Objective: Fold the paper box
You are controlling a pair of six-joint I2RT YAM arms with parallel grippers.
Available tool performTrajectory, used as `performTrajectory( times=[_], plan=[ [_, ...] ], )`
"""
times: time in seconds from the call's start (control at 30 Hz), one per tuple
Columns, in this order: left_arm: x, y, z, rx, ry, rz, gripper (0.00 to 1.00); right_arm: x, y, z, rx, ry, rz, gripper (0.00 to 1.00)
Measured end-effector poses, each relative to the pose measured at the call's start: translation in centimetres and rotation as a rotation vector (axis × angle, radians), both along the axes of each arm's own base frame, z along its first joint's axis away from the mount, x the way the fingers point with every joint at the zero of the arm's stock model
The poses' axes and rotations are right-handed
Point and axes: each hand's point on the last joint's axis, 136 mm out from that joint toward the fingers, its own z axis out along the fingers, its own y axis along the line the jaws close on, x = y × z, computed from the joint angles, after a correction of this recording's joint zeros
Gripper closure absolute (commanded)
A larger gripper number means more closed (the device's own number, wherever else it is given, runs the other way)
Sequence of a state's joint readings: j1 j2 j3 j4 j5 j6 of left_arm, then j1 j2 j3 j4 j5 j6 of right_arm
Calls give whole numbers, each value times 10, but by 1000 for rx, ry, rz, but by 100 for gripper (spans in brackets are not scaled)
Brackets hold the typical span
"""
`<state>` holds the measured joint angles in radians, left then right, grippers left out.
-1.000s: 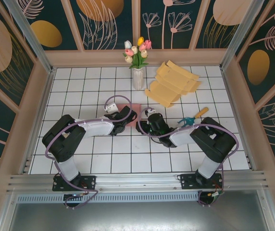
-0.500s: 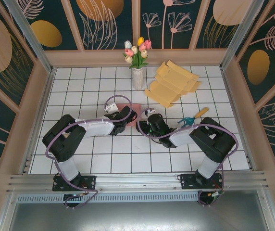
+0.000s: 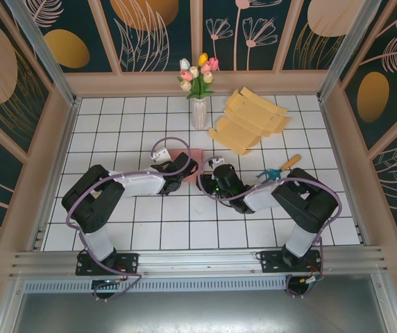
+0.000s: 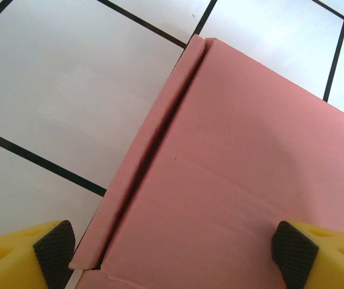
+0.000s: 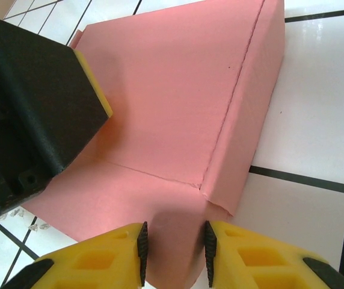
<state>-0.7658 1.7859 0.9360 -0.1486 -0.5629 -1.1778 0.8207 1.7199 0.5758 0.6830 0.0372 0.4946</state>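
The pink paper box (image 3: 193, 155) lies partly flat on the white tiles between both arms. In the left wrist view its panel (image 4: 250, 150) has one long side flap folded up at the left. My left gripper (image 4: 175, 256) (image 3: 184, 166) is open wide and low over that panel; one pad (image 4: 55, 253) sits outside the raised flap, the other (image 4: 295, 253) over the panel. My right gripper (image 5: 175, 253) (image 3: 209, 179) is shut on a near flap of the box (image 5: 172, 90), which bulges up between its pads. The left gripper's black body (image 5: 27, 120) rests on the sheet.
A white vase of tulips (image 3: 198, 111) stands behind the box. A stack of flat yellow box blanks (image 3: 250, 119) lies at the back right. A small tool with an orange handle (image 3: 278, 168) lies behind my right arm. Frame walls enclose the tiled table.
My right gripper has edged slightly left toward the box while holding the flap. The left arm has stayed still.
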Motion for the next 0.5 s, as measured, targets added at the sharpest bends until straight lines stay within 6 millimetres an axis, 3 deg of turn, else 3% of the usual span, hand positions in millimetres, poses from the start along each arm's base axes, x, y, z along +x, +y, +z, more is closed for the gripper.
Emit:
performTrajectory(
  times=[0.5],
  plan=[
    [1, 0, 0, 3, -7, 4, 12, 2, -2, -3, -15, -73, 15, 68]
  ],
)
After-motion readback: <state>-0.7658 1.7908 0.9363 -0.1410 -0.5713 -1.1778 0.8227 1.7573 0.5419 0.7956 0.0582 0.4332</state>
